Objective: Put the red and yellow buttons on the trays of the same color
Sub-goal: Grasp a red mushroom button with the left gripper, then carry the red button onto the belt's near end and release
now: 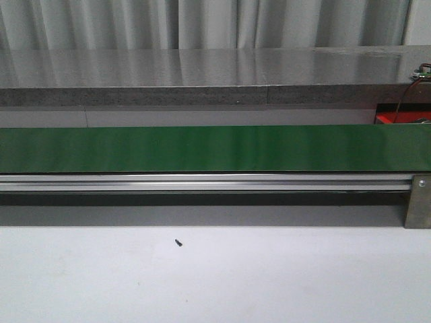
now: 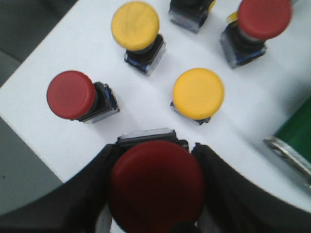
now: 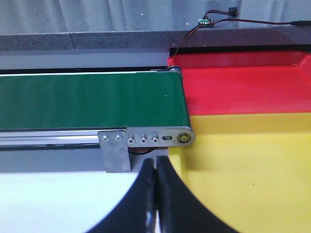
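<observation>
Left wrist view: the left gripper (image 2: 155, 194) pinches a large red button (image 2: 156, 187) by its smooth, domed, matte cap, dark curved fingers (image 2: 85, 187) hugging both sides. On the white desk (image 2: 58, 58) beyond it stand more mushroom-capped buttons on dark square bases: a red one (image 2: 72, 95) at 10 o'clock, a yellow one (image 2: 198, 93) at 1 o'clock, another yellow (image 2: 135, 25) at 12 and another red (image 2: 264, 18) at 2. The right gripper (image 3: 156, 194) has its tapered black fingers pressed together over the desk edge, beside the glossy yellow tray (image 3: 252, 170); the red tray (image 3: 243, 87) lies behind it, at the end of the green conveyor belt (image 3: 92, 99) with its brushed-metal rail (image 3: 146, 138).
</observation>
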Controlling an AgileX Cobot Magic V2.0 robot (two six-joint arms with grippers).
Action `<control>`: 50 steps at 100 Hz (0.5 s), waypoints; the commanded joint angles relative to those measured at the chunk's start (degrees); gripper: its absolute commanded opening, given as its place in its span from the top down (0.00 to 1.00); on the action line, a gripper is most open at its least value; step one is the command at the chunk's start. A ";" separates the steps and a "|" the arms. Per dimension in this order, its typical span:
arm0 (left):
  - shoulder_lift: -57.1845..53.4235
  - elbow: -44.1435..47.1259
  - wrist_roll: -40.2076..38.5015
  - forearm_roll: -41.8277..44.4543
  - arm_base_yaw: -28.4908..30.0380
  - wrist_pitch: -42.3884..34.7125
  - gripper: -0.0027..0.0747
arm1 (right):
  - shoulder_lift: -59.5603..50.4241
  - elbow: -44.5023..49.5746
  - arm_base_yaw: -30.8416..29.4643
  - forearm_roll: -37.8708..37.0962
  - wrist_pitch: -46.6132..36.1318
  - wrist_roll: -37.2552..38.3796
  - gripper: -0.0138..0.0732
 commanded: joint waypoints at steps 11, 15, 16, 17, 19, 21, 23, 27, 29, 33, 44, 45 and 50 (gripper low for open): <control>-6.95 -3.18 6.02 -4.97 -5.51 -1.96 0.67 | -1.06 -1.07 0.03 -0.61 -4.67 0.03 0.92; -6.95 -4.15 8.47 -7.07 -7.09 -1.84 0.67 | -1.06 -1.07 0.03 -0.61 -4.67 0.03 0.92; -6.95 -4.32 8.85 -7.41 -7.61 -1.84 0.67 | -1.06 -1.07 0.03 -0.61 -4.67 0.03 0.92; -6.83 -4.64 9.61 -8.09 -7.87 -1.84 0.67 | -1.06 -1.07 0.03 -0.61 -4.67 0.03 0.92; -6.69 -5.08 10.60 -9.02 -8.61 -1.84 0.67 | -1.06 -1.07 0.03 -0.61 -4.67 0.03 0.92; -6.57 -5.54 11.12 -9.54 -9.34 -1.84 0.67 | -1.06 -1.07 0.03 -0.61 -4.67 0.03 0.92; -6.41 -5.85 11.91 -10.27 -10.02 -1.84 0.67 | -1.06 -1.07 0.03 -0.61 -4.67 0.03 0.92; -6.04 -6.87 12.66 -11.01 -11.12 -1.84 0.67 | -1.06 -1.07 0.03 -0.61 -4.67 0.03 0.92; -5.73 -7.38 12.65 -11.13 -11.75 -1.84 0.67 | -1.06 -1.07 0.03 -0.61 -4.67 0.03 0.92; -5.03 -8.62 12.91 -11.13 -12.90 -1.84 0.67 | -1.06 -1.07 0.03 -0.61 -4.67 0.03 0.92; -2.41 -12.15 13.03 -11.34 -14.99 -1.45 0.67 | -1.06 -1.07 0.03 -0.61 -4.67 0.03 0.92; -1.96 -12.67 13.26 -11.48 -15.07 -1.32 0.67 | -1.06 -1.07 0.03 -0.61 -4.67 0.03 0.92; -0.38 -14.38 14.01 -12.21 -15.56 -0.49 0.67 | -1.06 -1.07 0.03 -0.61 -4.67 0.03 0.92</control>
